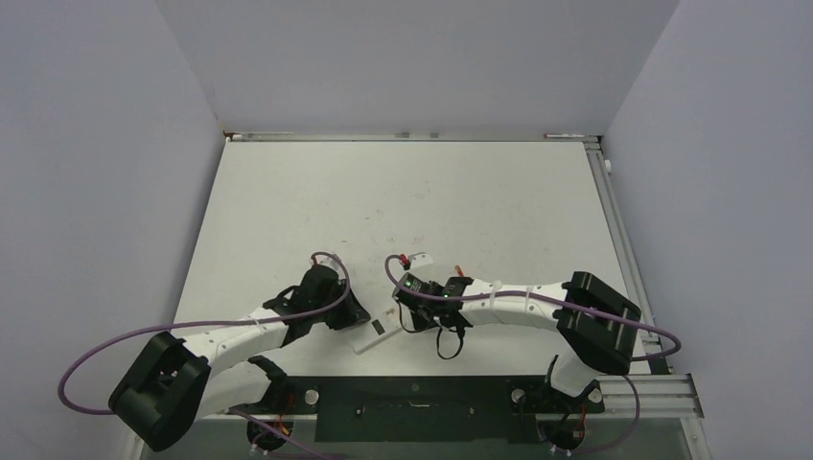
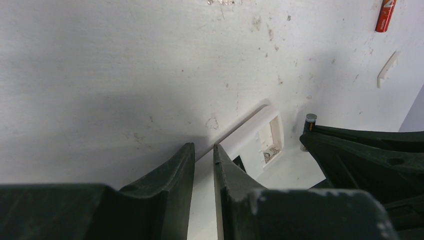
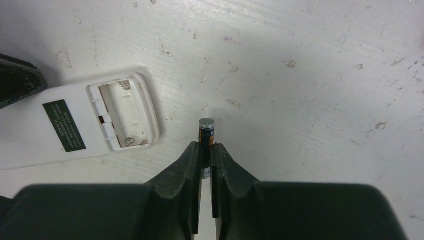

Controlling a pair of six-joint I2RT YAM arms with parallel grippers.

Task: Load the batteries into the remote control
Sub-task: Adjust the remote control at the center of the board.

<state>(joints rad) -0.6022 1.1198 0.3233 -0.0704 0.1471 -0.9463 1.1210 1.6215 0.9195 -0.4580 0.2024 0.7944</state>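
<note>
The white remote control (image 3: 60, 127) lies back-up on the table, its battery compartment (image 3: 122, 115) open and empty. My right gripper (image 3: 206, 147) is shut on a dark battery (image 3: 207, 131) with orange markings. The battery's tip pokes out just right of the compartment, and it also shows as the battery (image 2: 310, 120) in the left wrist view. My left gripper (image 2: 204, 150) stands with its fingers close together at the other end of the remote (image 2: 250, 132). Whether it grips the remote is unclear. In the top view both grippers meet at the remote (image 1: 379, 331).
A red battery (image 2: 385, 15) lies loose on the table further out. A small white cover piece (image 2: 387, 69) lies beside it. Only the red battery shows in the top view. Grey walls enclose the table, and a metal rail (image 1: 623, 240) runs along its right edge.
</note>
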